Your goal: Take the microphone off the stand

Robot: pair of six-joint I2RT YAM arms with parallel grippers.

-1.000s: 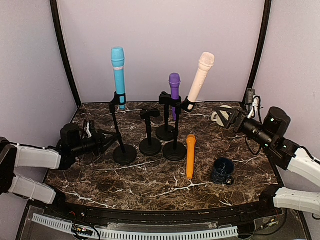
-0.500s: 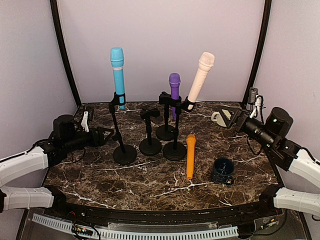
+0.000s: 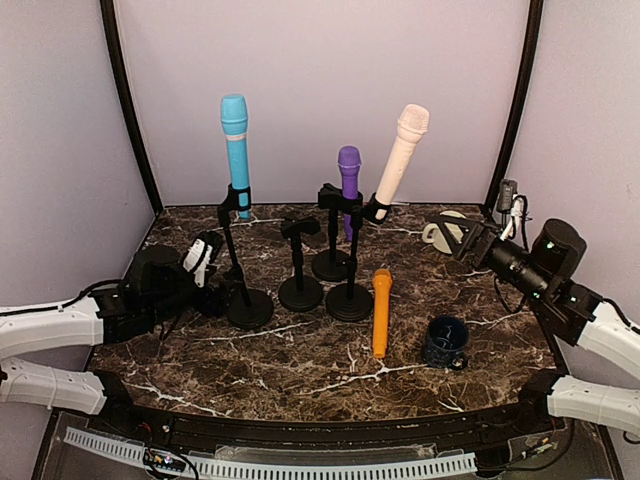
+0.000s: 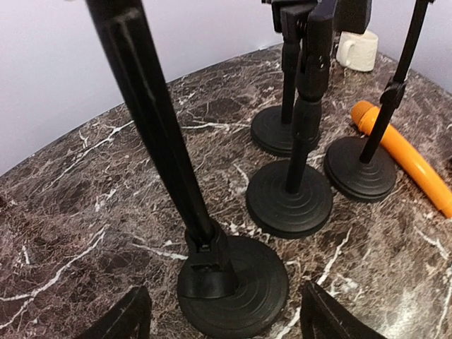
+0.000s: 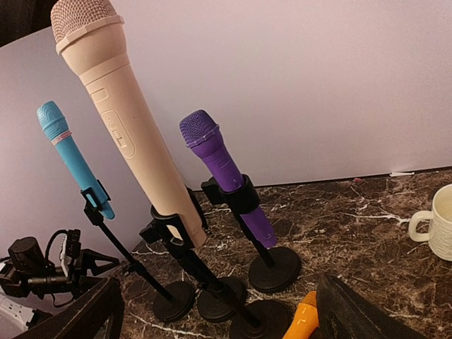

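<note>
A blue microphone (image 3: 236, 150) sits upright in the left stand (image 3: 248, 306). A purple microphone (image 3: 349, 178) and a cream microphone (image 3: 402, 150) sit in two other stands, and one stand (image 3: 300, 262) is empty. An orange microphone (image 3: 381, 310) lies on the table. My left gripper (image 3: 220, 298) is open, low by the blue microphone's stand. In the left wrist view, that stand's base (image 4: 236, 286) lies between the open fingers (image 4: 128, 321). My right gripper (image 3: 455, 237) is open and empty at the back right, facing the cream microphone (image 5: 120, 120) and the purple one (image 5: 222, 169).
A dark blue mug (image 3: 445, 342) stands at the front right. A white mug (image 3: 437, 232) sits at the back right beside my right gripper, and also shows in the right wrist view (image 5: 438, 222). Purple walls enclose the marble table (image 3: 300, 370).
My left arm has turned its open gripper near the base of the blue microphone's stand. My right arm has barely shifted.
</note>
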